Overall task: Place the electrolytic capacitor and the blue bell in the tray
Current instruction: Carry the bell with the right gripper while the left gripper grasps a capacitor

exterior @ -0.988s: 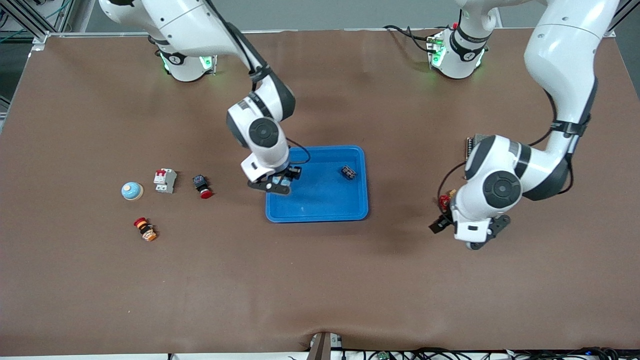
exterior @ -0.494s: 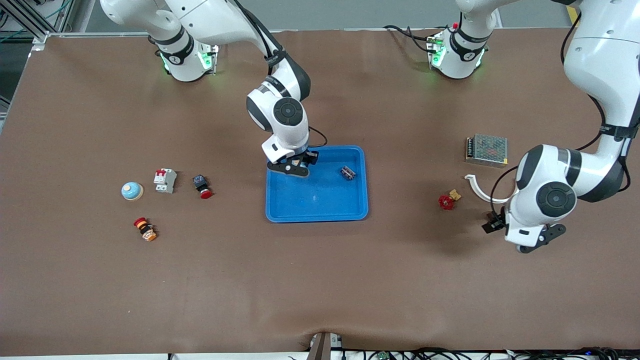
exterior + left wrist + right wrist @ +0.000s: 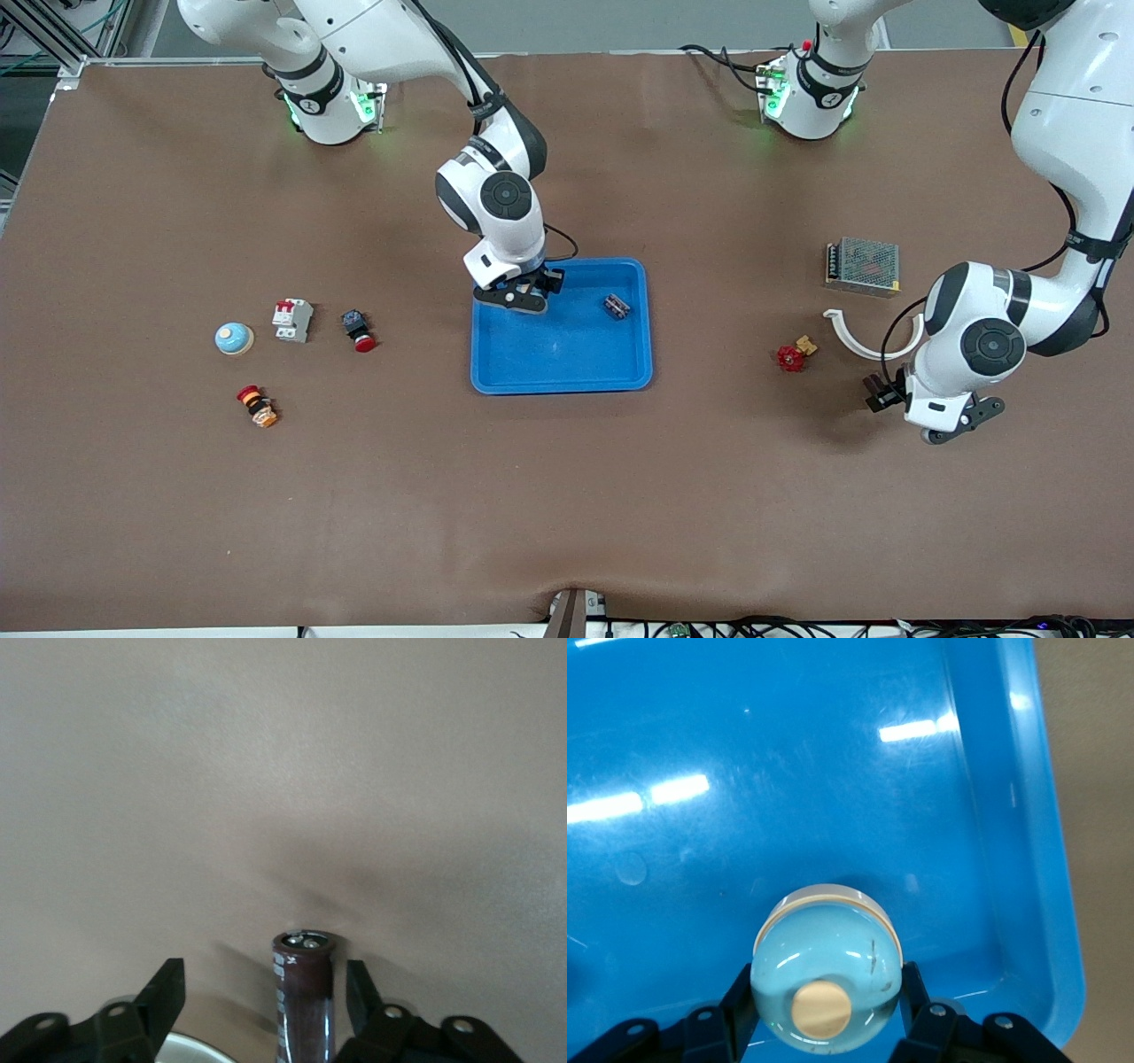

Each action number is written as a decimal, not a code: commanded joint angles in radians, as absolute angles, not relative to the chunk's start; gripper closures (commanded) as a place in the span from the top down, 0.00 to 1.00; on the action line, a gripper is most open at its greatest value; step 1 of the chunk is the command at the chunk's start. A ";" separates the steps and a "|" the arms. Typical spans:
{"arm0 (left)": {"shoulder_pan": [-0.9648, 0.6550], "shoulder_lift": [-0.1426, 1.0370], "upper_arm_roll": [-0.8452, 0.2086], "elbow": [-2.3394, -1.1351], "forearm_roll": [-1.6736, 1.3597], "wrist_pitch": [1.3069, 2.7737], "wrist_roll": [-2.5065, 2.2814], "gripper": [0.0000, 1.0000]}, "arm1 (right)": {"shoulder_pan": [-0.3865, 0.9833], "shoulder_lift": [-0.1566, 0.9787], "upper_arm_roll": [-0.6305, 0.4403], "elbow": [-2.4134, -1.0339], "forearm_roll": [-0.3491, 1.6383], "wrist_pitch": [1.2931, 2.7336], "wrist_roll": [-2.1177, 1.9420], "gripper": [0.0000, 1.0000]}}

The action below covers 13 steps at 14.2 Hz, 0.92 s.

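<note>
1. Fingers (image 3: 168,992) of the left gripper (image 3: 265,974) stood apart, one on each side of the capacitor (image 3: 304,992). I saw a gap on both sides and no grasp.
2. The capacitor lay on its side on the brown table (image 3: 620,496), with its long axis level and its terminal end facing the wrist camera. It sat off-centre between the jaws, close to one finger. In the front view the left gripper (image 3: 950,425) hid it.
3. The spot was toward the left arm's end of the table, near the white curved piece (image 3: 855,341) and the red knob (image 3: 789,357). It was well apart from the tray (image 3: 567,379).
4. The right gripper (image 3: 826,979) was clenched on the blue bell (image 3: 827,979), dome toward the camera. It hung over the tray (image 3: 833,771) floor near a corner.
5. In the front view I placed the right gripper (image 3: 518,299) over the tray corner toward the right arm's base.
6. A small dark part (image 3: 617,307) lay in the tray.
7. A second bell (image 3: 234,338) sat toward the right arm's end of the table.
8. My judgement: the next step for the left jaws is to close straight across the capacitor body, and an off-centre pinch could shift it.
</note>
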<state>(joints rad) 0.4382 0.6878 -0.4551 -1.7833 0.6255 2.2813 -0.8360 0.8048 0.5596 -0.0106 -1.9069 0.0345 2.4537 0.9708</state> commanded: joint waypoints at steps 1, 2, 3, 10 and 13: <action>0.448 0.696 -0.466 -1.792 0.632 2.296 -0.841 0.70 | 0.834 0.564 -0.018 -1.917 0.046 2.471 0.983 0.37; 0.448 0.699 -0.466 -1.792 0.630 2.299 -0.842 0.64 | 0.836 0.569 -0.020 -1.917 0.046 2.482 0.985 0.37; 0.448 0.701 -0.466 -1.792 0.630 2.299 -0.842 0.52 | 0.836 0.577 -0.018 -1.917 0.046 2.493 0.985 0.37; 0.430 0.684 -0.474 -1.781 0.594 2.290 -0.851 0.00 | 0.836 0.594 -0.018 -1.916 0.048 2.516 0.986 1.00; 0.431 0.680 -0.497 -1.766 0.592 2.266 -0.853 0.00 | 0.845 0.575 -0.018 -1.917 0.046 2.494 0.986 1.00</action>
<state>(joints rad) 0.4323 0.7038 -0.4834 -1.7672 0.6086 2.2909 -0.8468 0.8262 0.5961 -0.0109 -1.9087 0.0345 2.5020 0.9728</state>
